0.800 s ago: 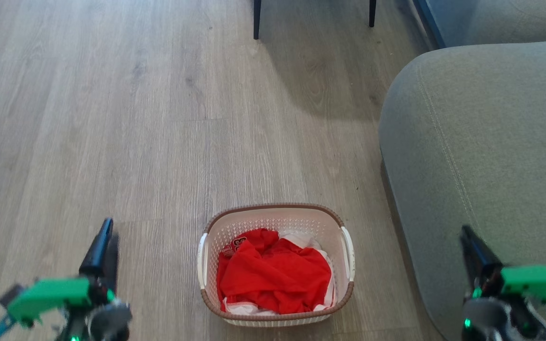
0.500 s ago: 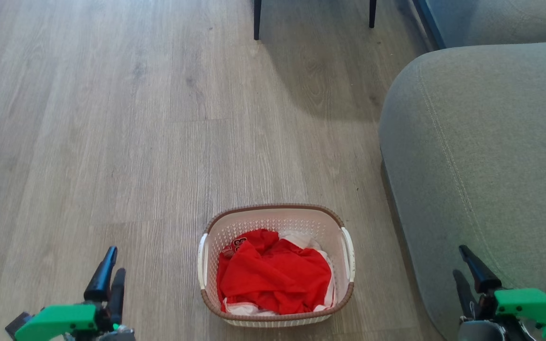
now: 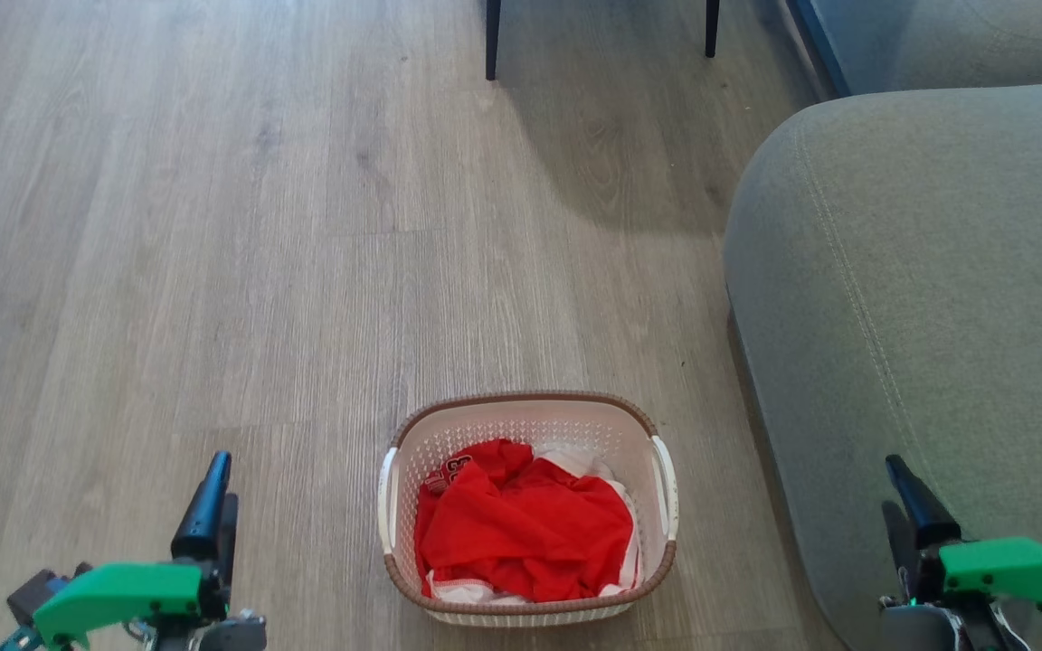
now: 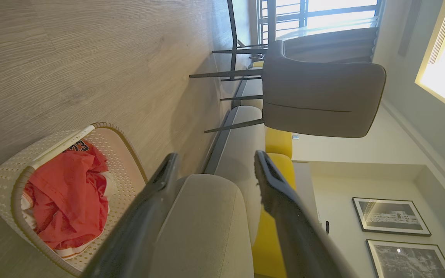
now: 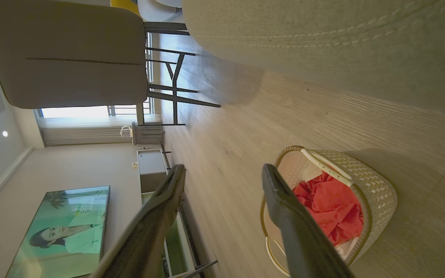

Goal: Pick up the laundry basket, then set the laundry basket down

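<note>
Head view: left tool [image 3: 222,475] and right tool [image 3: 892,485], both parted, flank laundry basket [image 3: 521,396]

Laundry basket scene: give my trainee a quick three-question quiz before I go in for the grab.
1. True or false: the laundry basket stands on the wooden floor, and neither the left gripper nor the right gripper touches it.
2. What lies in the basket? A) a red garment over something white B) folded blue towels C) nothing
3. Fill in: the grey sofa is on the robot's ____ side of the basket.

Key: 1 true; 2 A; 3 right.
</note>
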You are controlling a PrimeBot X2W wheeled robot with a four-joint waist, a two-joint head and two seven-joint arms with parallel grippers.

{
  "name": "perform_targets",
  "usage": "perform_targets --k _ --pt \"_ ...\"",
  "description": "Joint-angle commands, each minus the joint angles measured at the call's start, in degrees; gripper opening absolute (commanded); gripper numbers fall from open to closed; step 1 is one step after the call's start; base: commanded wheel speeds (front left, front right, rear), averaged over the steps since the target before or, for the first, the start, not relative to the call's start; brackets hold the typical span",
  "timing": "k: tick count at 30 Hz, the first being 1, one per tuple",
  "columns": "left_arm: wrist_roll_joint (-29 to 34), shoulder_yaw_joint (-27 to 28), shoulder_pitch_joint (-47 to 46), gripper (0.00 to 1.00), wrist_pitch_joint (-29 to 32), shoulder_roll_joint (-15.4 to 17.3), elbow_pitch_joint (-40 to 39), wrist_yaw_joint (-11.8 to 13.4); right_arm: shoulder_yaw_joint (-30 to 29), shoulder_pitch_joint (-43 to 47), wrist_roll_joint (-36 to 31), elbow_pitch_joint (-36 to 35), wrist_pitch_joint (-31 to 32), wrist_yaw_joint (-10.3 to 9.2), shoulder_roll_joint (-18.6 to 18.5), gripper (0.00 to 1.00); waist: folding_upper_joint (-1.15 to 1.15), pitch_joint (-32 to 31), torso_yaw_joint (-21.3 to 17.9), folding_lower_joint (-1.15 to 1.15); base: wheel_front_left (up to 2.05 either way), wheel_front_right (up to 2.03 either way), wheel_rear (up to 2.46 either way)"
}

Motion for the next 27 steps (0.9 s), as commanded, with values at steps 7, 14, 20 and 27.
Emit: perform_targets --k 7,14,20,27 --pt "6.5 -0.9 -3.0 1.00 -1.5 0.3 -4.4 1.0 1.1 -2.0 -7.3 -4.3 -1.6 -0.02 -0.4 1.00 0.00 -0.1 0.1 0.00 0.00 0.00 0.00" --pt "13.9 -2.2 -3.0 1.00 -2.7 0.3 -6.1 2.0 2.1 -1.7 -13.8 -6.1 -2.8 -0.02 -0.5 1.00 0.00 -0.1 0.1 0.00 0.00 0.00 0.00" --pt "20.9 -3.3 -3.0 1.00 -3.7 0.3 -7.0 2.7 3.1 -1.4 -19.3 -7.2 -3.8 -0.03 -0.5 1.00 0.00 -0.2 0.1 0.00 0.00 0.00 0.00" --pt "27.8 -4.3 -2.8 1.00 -4.9 0.4 -7.7 3.5 3.9 -1.1 -24.7 -8.3 -5.0 -0.03 -0.6 1.00 0.00 -0.2 0.1 0.00 0.00 0.00 0.00"
